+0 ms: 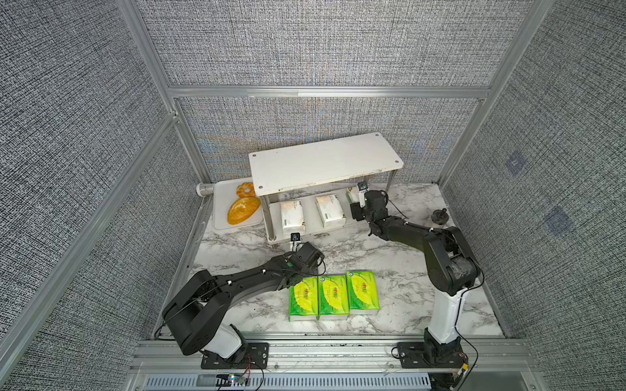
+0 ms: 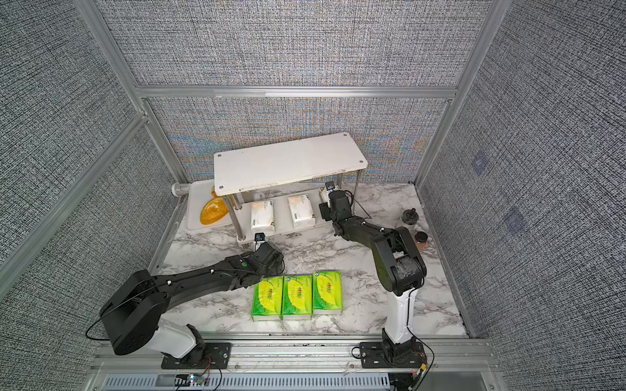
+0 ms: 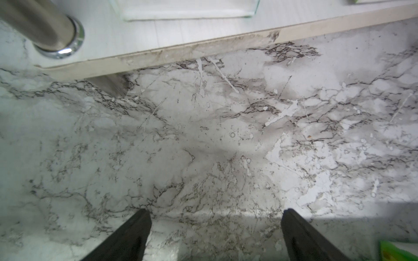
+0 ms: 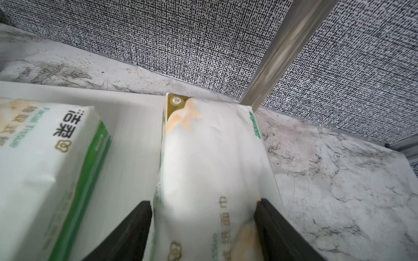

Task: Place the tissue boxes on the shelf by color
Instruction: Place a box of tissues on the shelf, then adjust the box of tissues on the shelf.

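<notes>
Pinching a white pack [image 4: 210, 146] with the right gripper [image 4: 203, 203] here, one finger pressed into each long side, near end of it squeezed between them. Resting on the lower board of the shelf [image 1: 325, 162], far right end, tucked under the top board. Just beside a second white pack [image 4: 45, 162], apart from it by a strip of bare board; third white pack [image 1: 293, 216] further left on the same board. As for the left gripper [image 3: 216, 211]: spread wide, gripping nothing, over bare table [image 3: 203, 135] just in front of the shelf's front edge. Three green packs [image 1: 333, 296] lined up side by side, touching, on the table toward the front, close to the left arm's wrist.
</notes>
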Controlling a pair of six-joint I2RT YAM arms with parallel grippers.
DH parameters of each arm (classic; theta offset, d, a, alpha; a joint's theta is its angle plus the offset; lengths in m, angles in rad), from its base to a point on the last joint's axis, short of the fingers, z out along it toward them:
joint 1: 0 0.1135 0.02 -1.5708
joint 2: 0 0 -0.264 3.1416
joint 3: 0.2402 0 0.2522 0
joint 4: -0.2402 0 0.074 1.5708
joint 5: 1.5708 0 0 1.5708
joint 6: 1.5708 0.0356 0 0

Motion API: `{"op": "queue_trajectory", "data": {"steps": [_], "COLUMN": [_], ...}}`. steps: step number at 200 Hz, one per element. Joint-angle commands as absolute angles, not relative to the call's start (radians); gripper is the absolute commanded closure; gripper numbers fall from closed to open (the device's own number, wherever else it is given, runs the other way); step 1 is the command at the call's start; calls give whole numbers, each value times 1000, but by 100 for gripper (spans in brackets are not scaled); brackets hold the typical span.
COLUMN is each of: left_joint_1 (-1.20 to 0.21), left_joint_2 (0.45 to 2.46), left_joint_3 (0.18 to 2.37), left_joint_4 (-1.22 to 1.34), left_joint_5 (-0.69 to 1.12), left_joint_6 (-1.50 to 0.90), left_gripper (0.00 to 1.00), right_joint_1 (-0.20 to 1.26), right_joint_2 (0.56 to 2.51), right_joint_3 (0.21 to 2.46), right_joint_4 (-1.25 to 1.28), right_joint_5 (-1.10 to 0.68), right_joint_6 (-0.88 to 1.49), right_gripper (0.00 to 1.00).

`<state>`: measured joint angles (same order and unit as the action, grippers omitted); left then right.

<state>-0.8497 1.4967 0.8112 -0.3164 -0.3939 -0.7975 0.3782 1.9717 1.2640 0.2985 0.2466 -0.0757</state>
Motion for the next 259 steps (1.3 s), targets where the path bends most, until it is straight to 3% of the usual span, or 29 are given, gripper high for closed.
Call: {"op": "queue_trajectory", "data": {"steps": [1,48,115,198,259], "left_joint_1": [-848,-848,-848,-838,-825], "left_joint_2": [1496,1492,1456,1407,1348], "left_joint_3": [809,811,844,781,742], "left_joint_4": [-331,-330,-368,-360,-374], "left_joint_5": [-411,-406,-411,-403,-414], "left_joint_6": [-805,-805,-791,-828,-832], "left_gripper": [5,5,4,4,4], "right_joint_1": [372,368,413,477,500], "right_joint_2": [1987,1932,1751,1864,1963], "right_joint_3": [1279,1258,1207,1200,1261], "right_joint_4": [249,248,240,288,264], "right_joint_5": [244,216,39,-132,-114], "right_joint_6": [-70,-47,32,210,251], "right_gripper": [23,17,12,13,16]}}
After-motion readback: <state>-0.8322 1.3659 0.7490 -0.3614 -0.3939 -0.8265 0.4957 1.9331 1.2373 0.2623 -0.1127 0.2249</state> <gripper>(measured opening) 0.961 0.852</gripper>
